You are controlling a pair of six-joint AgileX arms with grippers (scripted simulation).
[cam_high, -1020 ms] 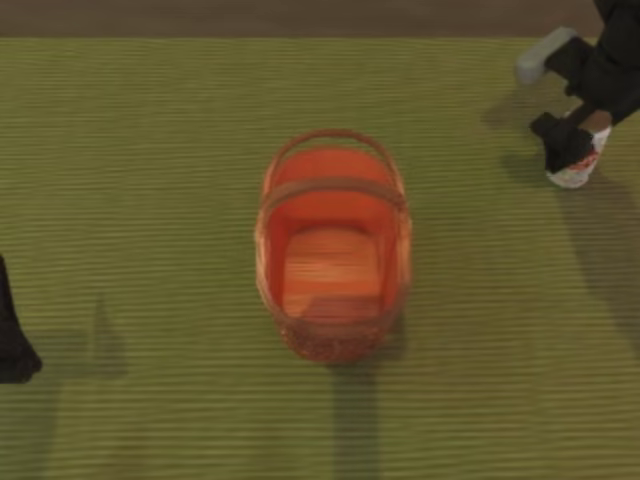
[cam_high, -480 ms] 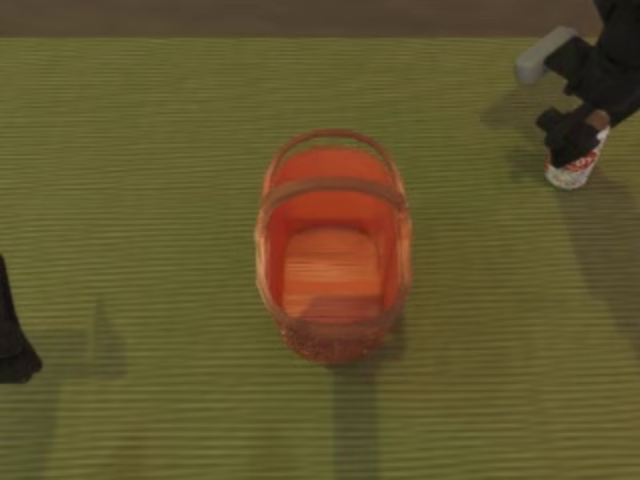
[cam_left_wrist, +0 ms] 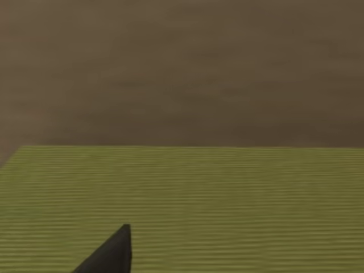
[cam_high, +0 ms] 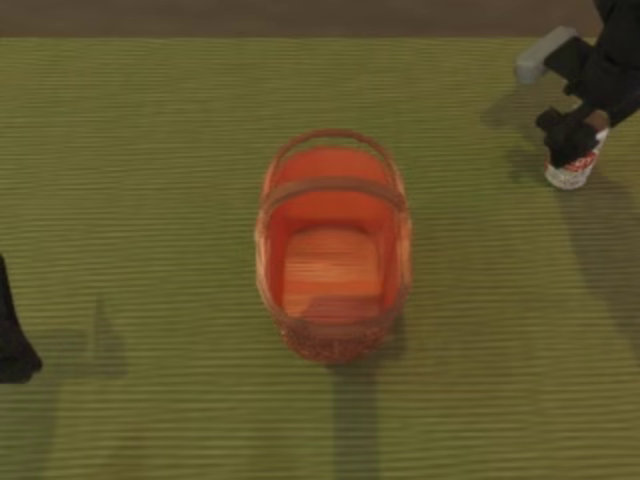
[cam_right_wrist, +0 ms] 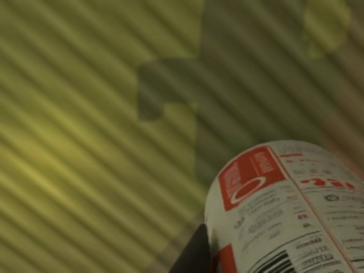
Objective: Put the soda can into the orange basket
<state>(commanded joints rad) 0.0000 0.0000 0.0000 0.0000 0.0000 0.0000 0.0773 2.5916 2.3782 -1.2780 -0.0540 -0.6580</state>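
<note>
The white soda can (cam_high: pixel 570 176) with red lettering stands on the green mat at the far right, near the back. My right gripper (cam_high: pixel 572 140) is on top of it and shut on it, covering its upper part. In the right wrist view the soda can (cam_right_wrist: pixel 284 210) fills the lower corner, with one dark finger (cam_right_wrist: pixel 193 256) pressed against its side. The orange basket (cam_high: pixel 333 243) sits in the middle of the mat, with nothing inside, well to the left of the can. My left gripper (cam_high: pixel 15 355) is parked at the left edge.
The striped green mat (cam_high: pixel 150 200) covers the table up to a brown strip (cam_high: pixel 300 18) along the back. The left wrist view shows one dark fingertip (cam_left_wrist: pixel 114 253) over bare mat, with nothing beside it. The right arm's grey link (cam_high: pixel 543 52) juts out behind the can.
The right gripper's fingers have drawn in onto the can's top since the earliest frame. Can, basket and left arm have kept their places.
</note>
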